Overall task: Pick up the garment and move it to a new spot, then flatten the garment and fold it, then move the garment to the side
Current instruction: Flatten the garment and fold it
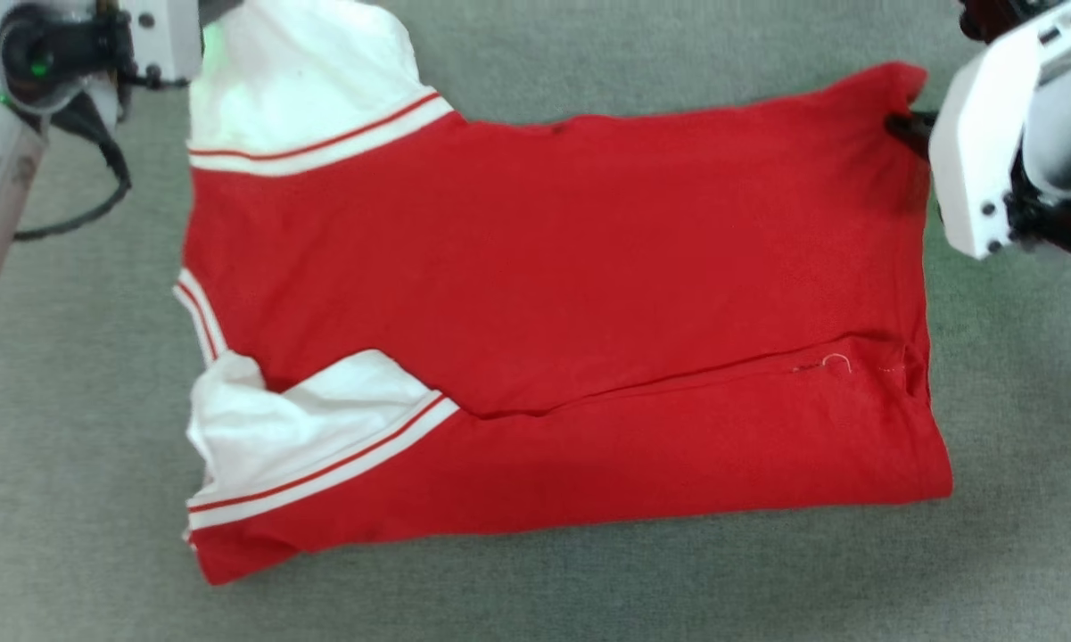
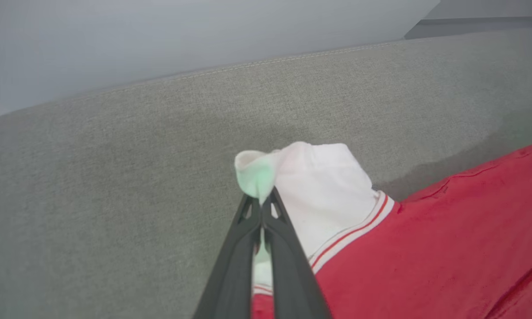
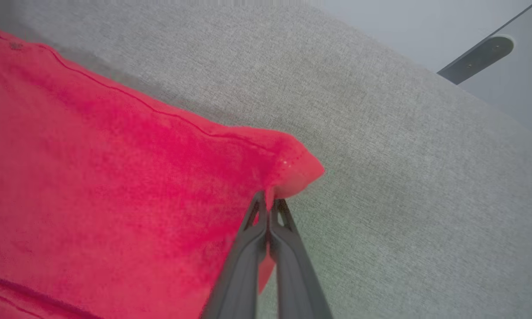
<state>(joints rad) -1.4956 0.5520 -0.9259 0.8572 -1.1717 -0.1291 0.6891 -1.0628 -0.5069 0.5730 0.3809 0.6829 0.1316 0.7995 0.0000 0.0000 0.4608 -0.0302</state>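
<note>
On grey upholstery (image 1: 535,588), left claw (image 2: 262,199) and right claw (image 3: 269,203) pinch garment (image 1: 553,267).

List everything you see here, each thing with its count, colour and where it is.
jersey T-shirt: one, red with white sleeves, lying partly folded across the middle of the surface.
upholstered surface: one, grey, under the shirt.
bar: one, dark grey, past the surface's far edge.
left pincer: one, dark, shut on a white sleeve tip.
right pincer: one, dark, shut on a red corner of the shirt.
</note>
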